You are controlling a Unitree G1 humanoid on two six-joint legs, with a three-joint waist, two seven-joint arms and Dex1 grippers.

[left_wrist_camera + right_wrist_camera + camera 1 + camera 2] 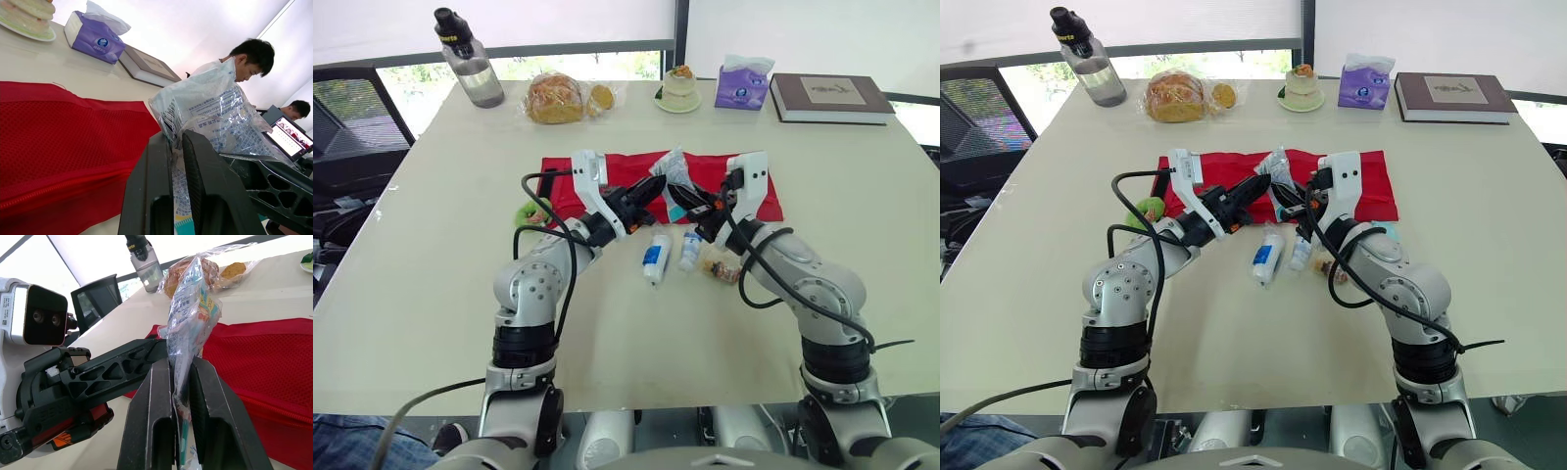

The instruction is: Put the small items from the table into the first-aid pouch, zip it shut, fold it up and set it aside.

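Left eye view: left fingers (644, 193), right fingers (210, 421) clamp plastic packet (677, 168) over red pouch (631, 164) near edge.

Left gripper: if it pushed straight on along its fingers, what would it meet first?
The left gripper is shut on the crinkled clear plastic packet. Going straight on, it would probably meet only the held packet, then free air; the right gripper clamps the same packet from the side. The red mesh pouch lies below. Depth is unclear.

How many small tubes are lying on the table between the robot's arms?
2: the larger tube nearer the left arm, and the smaller tube beside it toward the right arm. More may be hidden under the arms.
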